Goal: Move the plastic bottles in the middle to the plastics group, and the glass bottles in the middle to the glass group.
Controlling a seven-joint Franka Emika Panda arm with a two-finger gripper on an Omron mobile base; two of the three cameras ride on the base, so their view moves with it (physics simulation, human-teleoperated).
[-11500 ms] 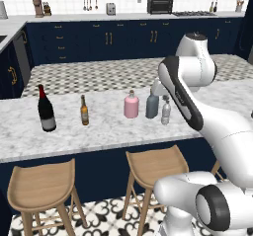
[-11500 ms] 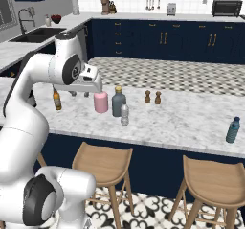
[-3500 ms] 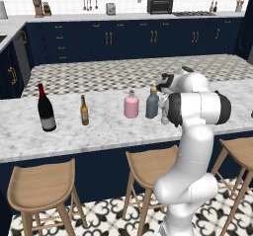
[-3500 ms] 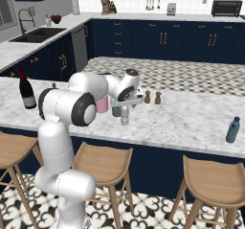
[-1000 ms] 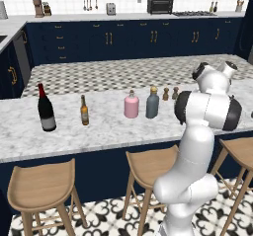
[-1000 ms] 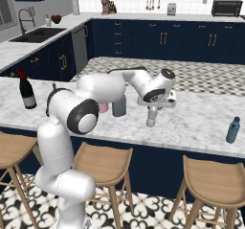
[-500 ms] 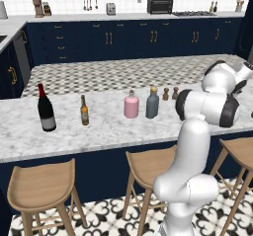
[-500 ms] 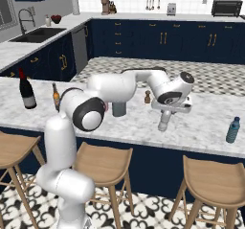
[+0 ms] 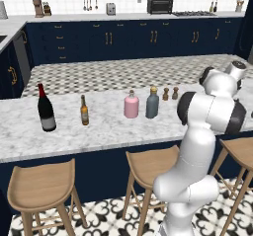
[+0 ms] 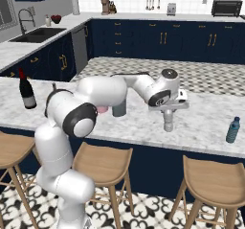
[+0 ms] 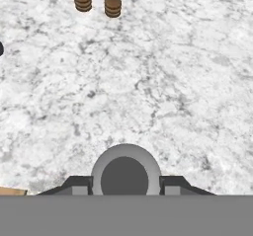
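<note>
On the marble counter, from your left: wine bottle and amber bottle form the glass group; the pink bottle and slate-blue bottle stand in the middle at their 3 o'clock, not yet moved. Your gripper pinches the clear plastic bottle by its top, carrying it upright toward the blue plastic bottle at 3 o'clock. Whether its base touches the counter is hard to judge, and the arm hides it in the left base view.
</note>
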